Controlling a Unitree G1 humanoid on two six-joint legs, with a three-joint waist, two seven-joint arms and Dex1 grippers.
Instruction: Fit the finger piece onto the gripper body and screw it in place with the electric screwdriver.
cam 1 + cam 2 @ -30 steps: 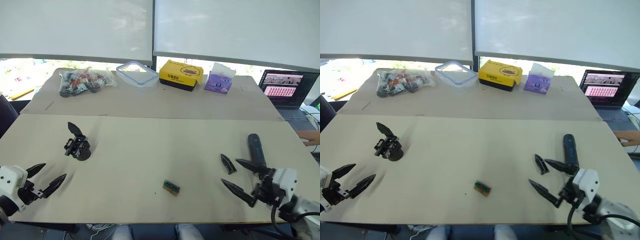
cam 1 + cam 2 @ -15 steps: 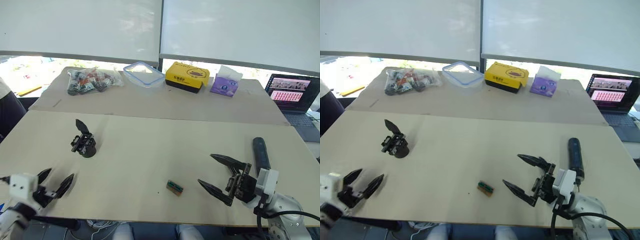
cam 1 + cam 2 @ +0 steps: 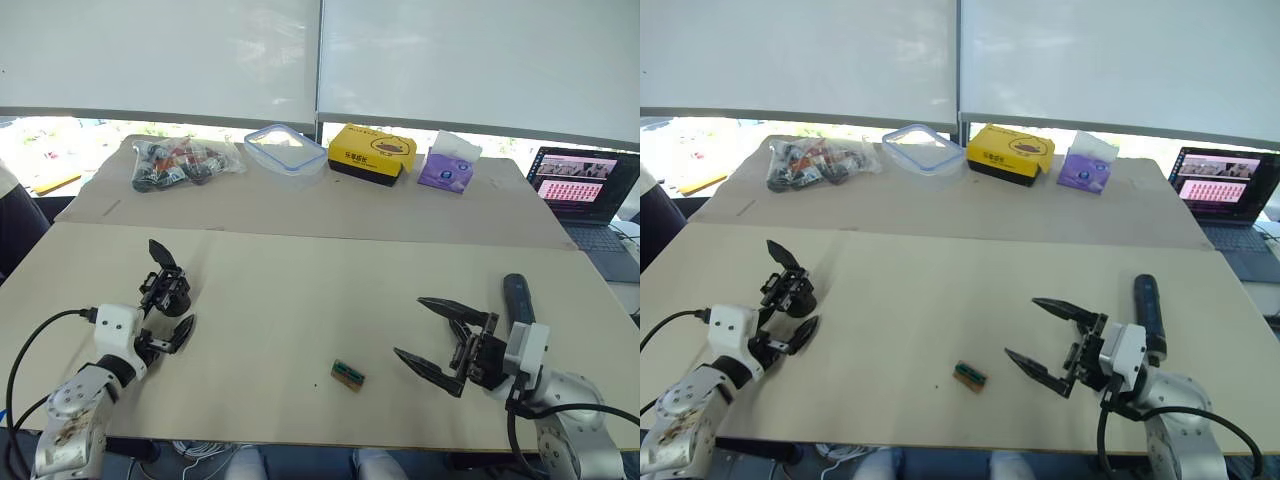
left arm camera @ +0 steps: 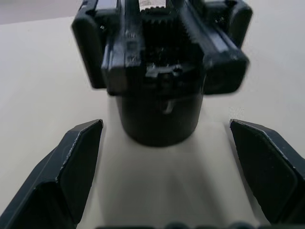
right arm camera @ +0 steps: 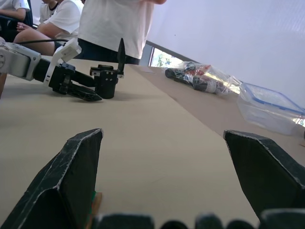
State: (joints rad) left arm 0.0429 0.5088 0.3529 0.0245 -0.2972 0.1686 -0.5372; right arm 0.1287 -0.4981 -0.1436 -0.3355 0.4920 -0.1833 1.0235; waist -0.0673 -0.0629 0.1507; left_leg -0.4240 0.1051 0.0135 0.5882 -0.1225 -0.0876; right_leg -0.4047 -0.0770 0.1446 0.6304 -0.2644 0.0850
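The gripper body, a chunky black block on a round base with one pointed finger standing up, rests on the left of the near table. My left gripper is open just in front of it. In the left wrist view its fingertips flank the round base without touching. The electric screwdriver lies flat at the right. My right gripper hangs open left of it, empty, pointing toward the table's middle. The finger piece is partly hidden behind the right gripper.
A small green-and-brown block lies near the front edge. On the far table sit a bag of parts, a clear container, a yellow box and a purple tissue pack. A laptop is far right. People are beyond the left side.
My left gripper has come in from the near left corner up to the gripper body. The right gripper has moved in toward the middle and up a little. The camera view has shifted.
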